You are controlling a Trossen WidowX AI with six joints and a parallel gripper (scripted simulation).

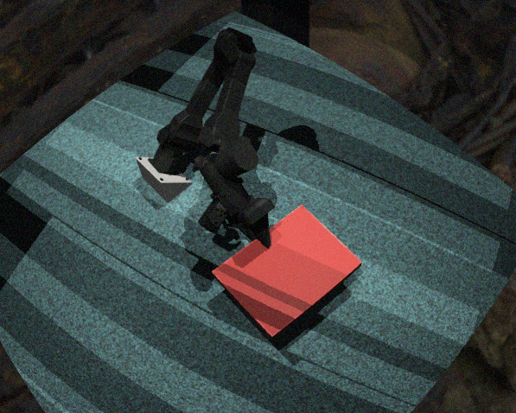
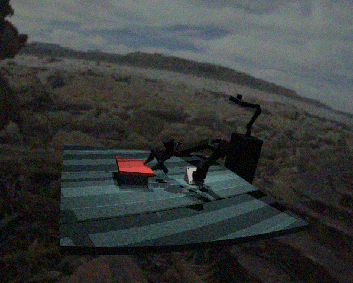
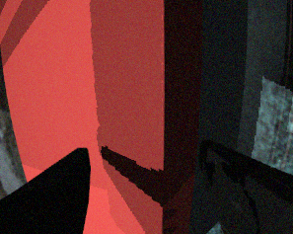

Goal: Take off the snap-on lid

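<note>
Red lid [image 1: 289,277] [image 2: 135,167] [image 3: 44,98]: I see it on top of the storage box, overhanging the dark walls; it isn't on the table.
Storage box [image 1: 314,325] [image 2: 133,180] [image 3: 222,63]: dark-sided, standing on the table [image 1: 404,221] [image 2: 115,234] [image 3: 281,127] beneath the lid.
Gripper [image 1: 248,243] [image 2: 155,169] [image 3: 145,155]: parted, with nothing clamped that I can make out. My wrist view puts one finger over the lid's red face and the other beyond its edge, on the box's side.
Contact: I cannot tell whether the upper fingertip touches the lid.
Arm [image 1: 225,181] [image 2: 194,149]: black, bent, reaching from a pale plate [image 1: 164,176] [image 2: 189,177] with dark holes.
Backdrop: beyond the table, a black block [image 2: 242,156] carries a thin jointed stand [image 2: 254,116].
Light: dim, with striped shadows across table and lid.
</note>
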